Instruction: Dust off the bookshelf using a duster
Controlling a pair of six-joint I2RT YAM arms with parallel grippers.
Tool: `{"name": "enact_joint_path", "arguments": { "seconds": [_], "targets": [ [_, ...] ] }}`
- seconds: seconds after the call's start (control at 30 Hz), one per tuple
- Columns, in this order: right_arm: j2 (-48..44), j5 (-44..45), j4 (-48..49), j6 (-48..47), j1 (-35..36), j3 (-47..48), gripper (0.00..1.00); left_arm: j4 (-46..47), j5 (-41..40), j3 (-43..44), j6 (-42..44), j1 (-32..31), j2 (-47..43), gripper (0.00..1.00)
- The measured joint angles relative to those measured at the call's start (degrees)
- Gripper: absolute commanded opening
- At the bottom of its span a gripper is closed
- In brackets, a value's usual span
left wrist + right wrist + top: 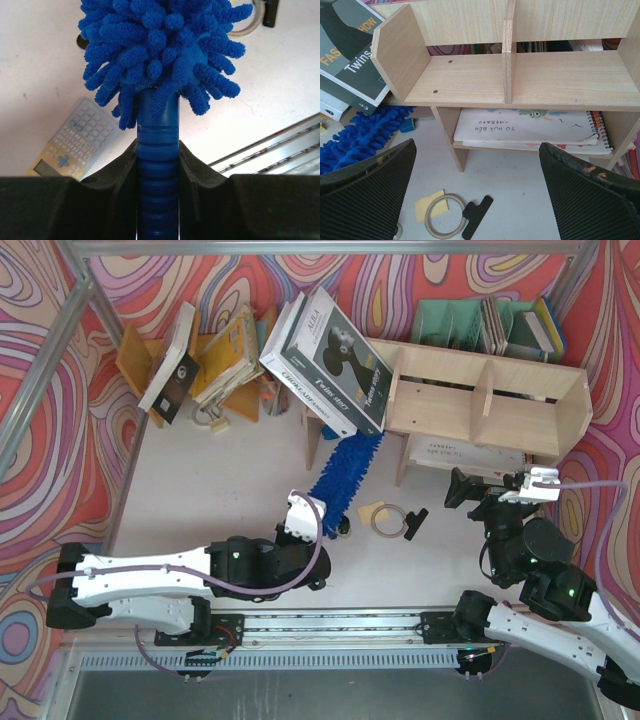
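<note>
Two views split it: left wrist shows left gripper (158, 165) clamped on the duster (160, 55) handle, with a calculator (75, 142) on the table below. Right wrist shows right gripper (476, 150) wide open and empty, facing the bookshelf (470, 80), duster head by its left end.

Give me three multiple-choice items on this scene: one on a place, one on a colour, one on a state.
1. The spiral notebook lies: A) on the top board of the bookshelf; B) on its lower board; C) leaning against its side.
2. The fluff of the duster is: A) blue; B) green; C) yellow.
3. The right gripper is: A) shut on the duster; B) shut with nothing in it; C) open with nothing in it.
Answers: 1 B, it lies flat under the top board; 2 A, bright blue in every view; 3 C, its jaws stand wide apart around bare space.
</note>
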Motion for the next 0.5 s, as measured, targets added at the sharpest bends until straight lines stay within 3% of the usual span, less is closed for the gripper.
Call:
{"name": "enact_joint_path", "arguments": {
  "seconds": [0.5],
  "targets": [
    [0.0, 0.0, 0.0, 0.0, 0.0, 0.0, 0.99, -7.2, 0.0, -5.1, -2.0, -0.6, -2.8, 0.00]
  ]
}}
